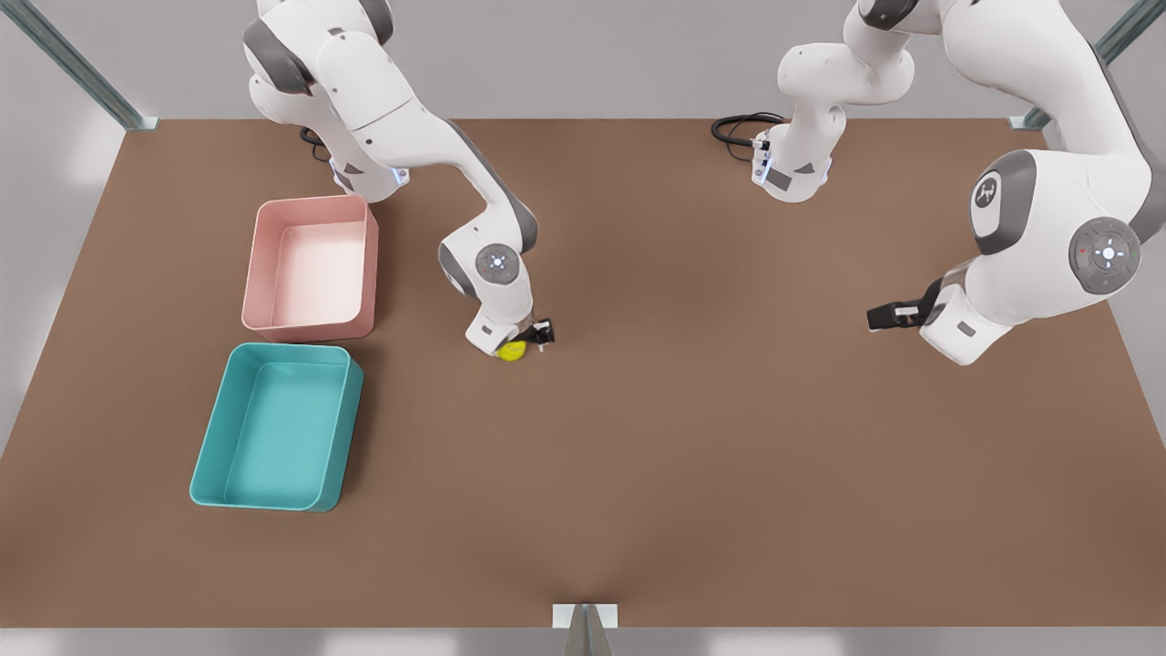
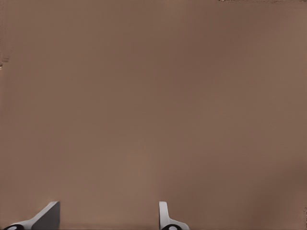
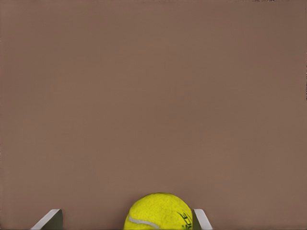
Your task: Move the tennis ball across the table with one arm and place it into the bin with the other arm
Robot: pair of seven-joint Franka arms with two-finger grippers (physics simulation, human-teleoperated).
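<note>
Yellow-green tennis ball (image 1: 512,351) sits between the right gripper's (image 1: 521,347) spread fingers, mid-frame; the teal bin (image 1: 205,474) lies lower left; the left gripper (image 1: 876,316) waits spread.

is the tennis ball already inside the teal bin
No, the tennis ball lies on the brown table at the right gripper, well apart from the teal bin, which holds nothing.

The table (image 1: 692,437) was big, flat and brown. A pink bin (image 1: 311,273) sat on it toward the front view's left, with a teal bin (image 1: 278,426) just beside it, nearer the camera. A yellow ball (image 1: 512,351) was near the middle. A black cable (image 1: 736,128) lay at the far edge.
</note>
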